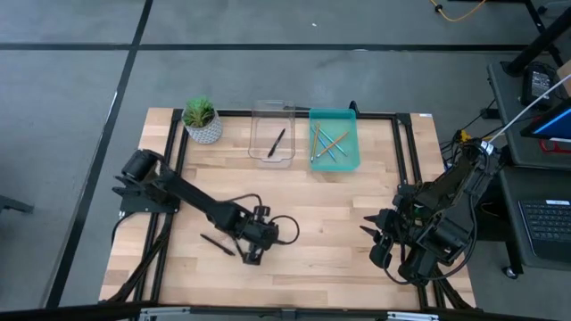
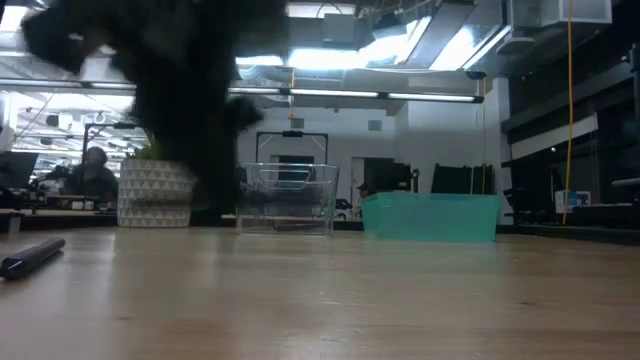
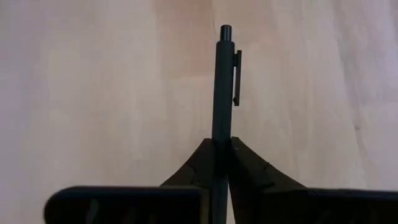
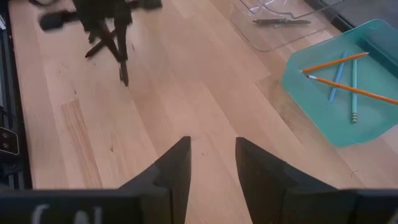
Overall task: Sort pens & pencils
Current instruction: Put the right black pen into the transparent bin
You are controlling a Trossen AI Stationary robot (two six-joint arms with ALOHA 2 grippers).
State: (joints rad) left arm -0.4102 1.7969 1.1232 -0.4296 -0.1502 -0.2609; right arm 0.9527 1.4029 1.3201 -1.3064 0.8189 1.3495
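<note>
The left gripper (image 1: 253, 256) was a little above the wooden table (image 1: 339, 223), well in front of the clear bin (image 1: 272, 134), its fingers (image 3: 249, 171) pinched tight on a black pen (image 3: 222, 87). In the left wrist view the pen ran straight out from between the fingertips, clip side showing, its barrel clamped at the lower end. A second pen (image 1: 217, 243) lay flat on the table just beside that gripper, on the side away from the right arm. A third pen (image 1: 277, 143) lay slanted inside the clear bin. Next to the clear bin, on the side away from the potted plant (image 1: 202, 119), stood the teal bin (image 1: 350, 159), holding the pencils (image 1: 328, 146), orange and light blue, crossed over one another. The right gripper (image 4: 211, 158) hung over the table well in front of the teal bin, its fingers parted and holding nothing.
</note>
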